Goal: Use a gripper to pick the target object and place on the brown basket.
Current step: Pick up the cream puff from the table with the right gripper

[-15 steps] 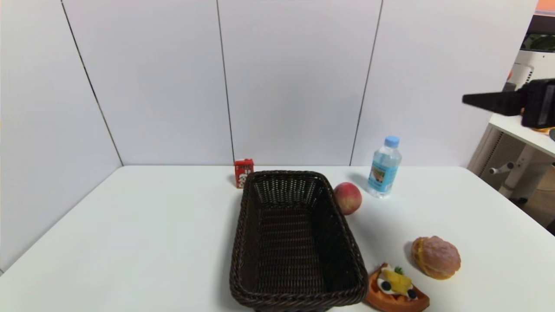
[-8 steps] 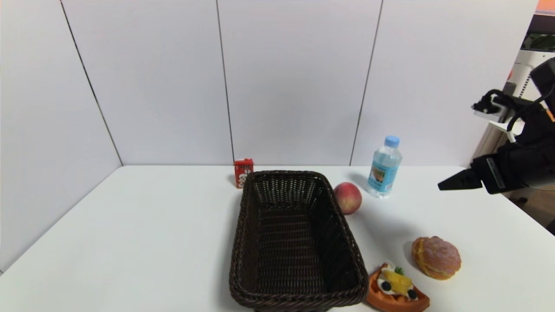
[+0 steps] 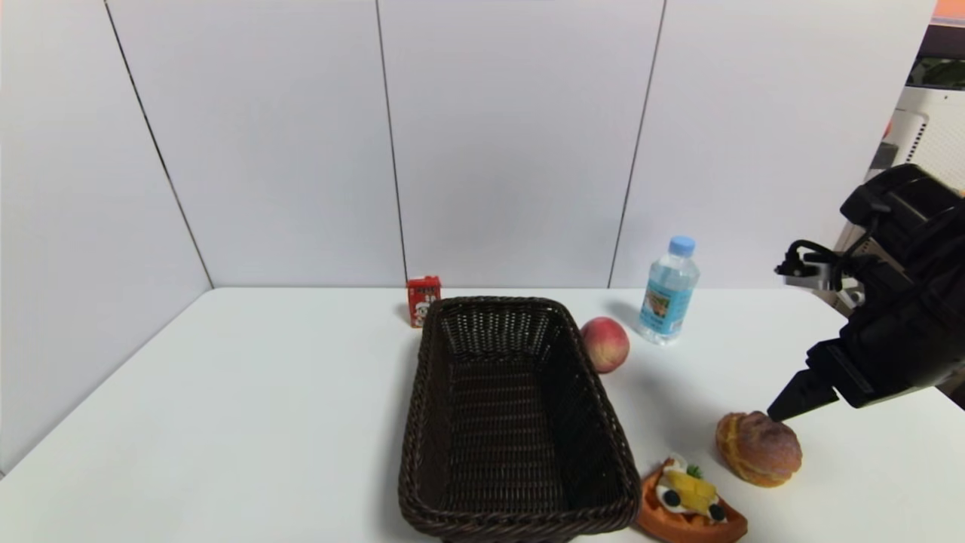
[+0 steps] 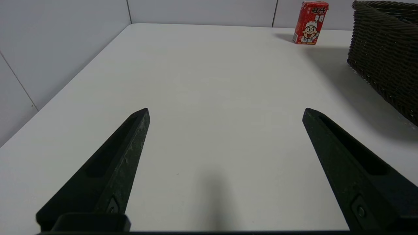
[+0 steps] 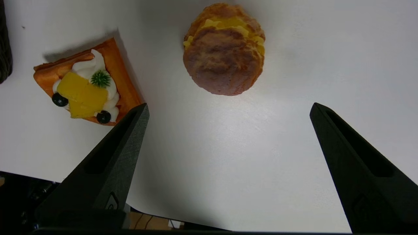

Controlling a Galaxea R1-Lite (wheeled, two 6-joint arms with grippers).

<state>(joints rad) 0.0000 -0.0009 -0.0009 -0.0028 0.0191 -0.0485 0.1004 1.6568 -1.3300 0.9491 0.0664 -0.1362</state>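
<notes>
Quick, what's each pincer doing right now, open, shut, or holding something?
Left pincer: open, holding nothing, above bare table.
Right pincer: open, holding nothing, poised above the bun.

On the white desk, the large dark-brown woven wicker basket sits before me. Behind its far left corner stands the small red drink carton. To its right lies the red-yellow peach, the clear plastic water bottle beyond it. Nearer me lie the orange waffle wedge with fruit and, right of it, the round pinkish-brown crackled bun.
</notes>
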